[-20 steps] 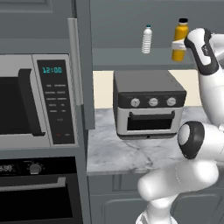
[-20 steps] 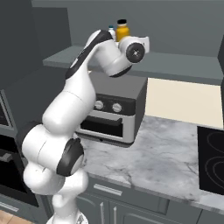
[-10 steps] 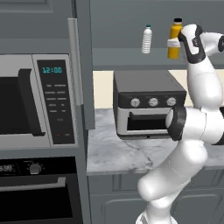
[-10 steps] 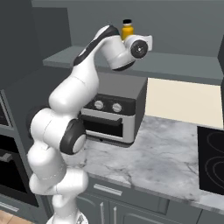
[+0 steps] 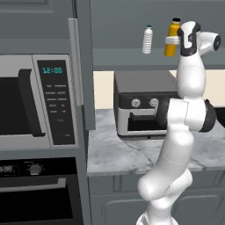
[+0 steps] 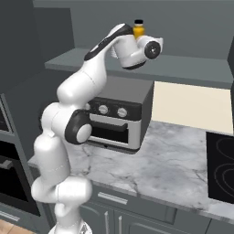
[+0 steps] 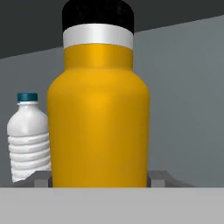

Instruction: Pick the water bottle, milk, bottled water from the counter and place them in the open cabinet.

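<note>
I am holding the tall orange-yellow, black-capped water bottle [image 5: 172,38] clamped in the gripper [image 5: 172,40] at the dark grey open cabinet's [image 5: 132,64] shelf, near the white ribbed bottled water [image 5: 148,39]; swinging sideways risks toppling it.

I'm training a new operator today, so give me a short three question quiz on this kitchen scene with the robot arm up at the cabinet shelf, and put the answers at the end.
1. True or false: the bottled water already stands in the open cabinet.
2. Which object sits between the fingers? A) milk B) water bottle C) toaster oven
3. In the left base view, is the water bottle left or right of the bottled water?

Key:
1. True.
2. B; the gripper flanks its orange body.
3. Right.
</note>
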Tool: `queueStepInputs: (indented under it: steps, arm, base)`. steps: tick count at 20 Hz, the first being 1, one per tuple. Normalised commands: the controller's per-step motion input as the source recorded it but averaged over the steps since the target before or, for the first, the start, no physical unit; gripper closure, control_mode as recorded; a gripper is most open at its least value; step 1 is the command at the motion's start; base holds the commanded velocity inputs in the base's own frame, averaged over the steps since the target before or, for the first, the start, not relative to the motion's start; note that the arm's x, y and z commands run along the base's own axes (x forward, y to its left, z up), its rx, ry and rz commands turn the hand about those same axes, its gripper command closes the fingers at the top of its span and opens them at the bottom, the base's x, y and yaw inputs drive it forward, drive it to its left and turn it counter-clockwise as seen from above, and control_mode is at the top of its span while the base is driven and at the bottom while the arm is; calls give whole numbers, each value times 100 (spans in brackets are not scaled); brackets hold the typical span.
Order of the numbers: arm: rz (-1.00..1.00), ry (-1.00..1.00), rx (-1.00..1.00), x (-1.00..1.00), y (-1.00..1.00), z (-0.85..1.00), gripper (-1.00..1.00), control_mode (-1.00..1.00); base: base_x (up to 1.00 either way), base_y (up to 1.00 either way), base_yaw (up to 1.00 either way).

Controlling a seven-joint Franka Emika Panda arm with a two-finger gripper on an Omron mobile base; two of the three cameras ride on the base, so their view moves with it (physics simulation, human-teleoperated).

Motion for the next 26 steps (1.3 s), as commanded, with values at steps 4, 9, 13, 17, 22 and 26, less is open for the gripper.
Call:
queueStepInputs:
  steps: [4, 9, 13, 17, 22, 26]
  arm:
    - [4, 0, 4, 42, -4, -12, 100, -100]
    - [2, 0, 0, 44, 0, -25, 100, -100]
    - [3, -1, -1, 18, 0, -28, 100, -100]
    - [5, -6, 0, 0, 0, -22, 100, -100]
    - [4, -4, 0, 1, 1, -26, -100, -100]
    - [3, -1, -2, 4, 6, -14, -100, -100]
  base:
    - [0, 0, 0]
    - [0, 0, 0]
    - [0, 0, 0]
    - [0, 0, 0]
    - [0, 0, 0]
    - [0, 0, 0]
